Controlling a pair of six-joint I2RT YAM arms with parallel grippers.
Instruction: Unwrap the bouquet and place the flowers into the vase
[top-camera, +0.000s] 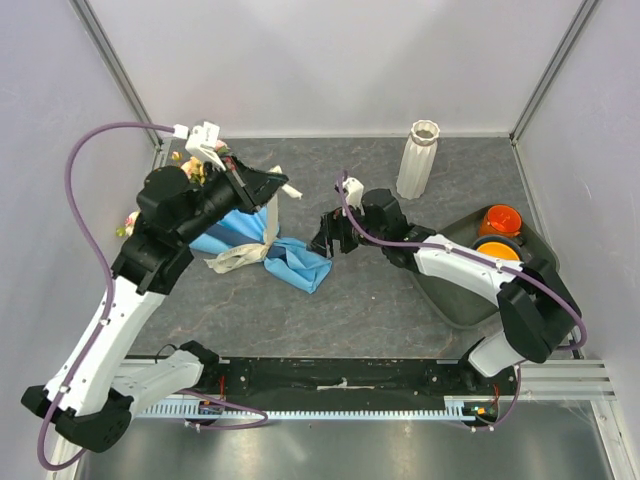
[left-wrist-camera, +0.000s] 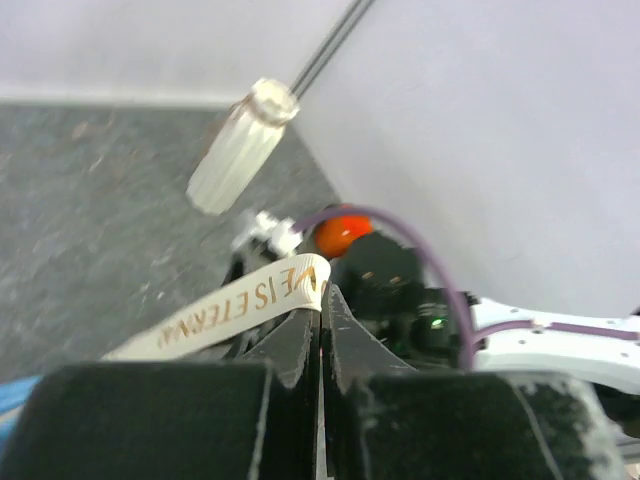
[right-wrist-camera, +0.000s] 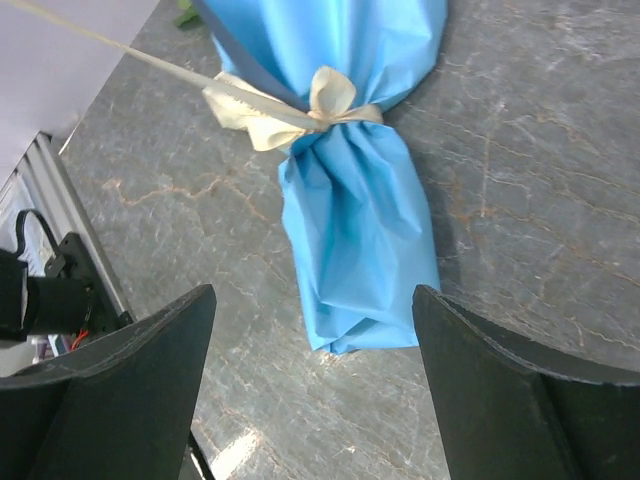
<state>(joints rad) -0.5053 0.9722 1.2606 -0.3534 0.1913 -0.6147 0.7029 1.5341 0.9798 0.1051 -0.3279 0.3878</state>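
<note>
Blue paper bouquet lies on the bench, ribbon knotted round it; left claw pinches the ribbon, right claw spread wide.

We see the bouquet lying on its side, its blue paper cinched by a knotted cream ribbon with one strand taut. Its flowers show far left. The white ribbed vase stands upright, well apart.

Blue bouquet, cream ribbon, white vase
</note>
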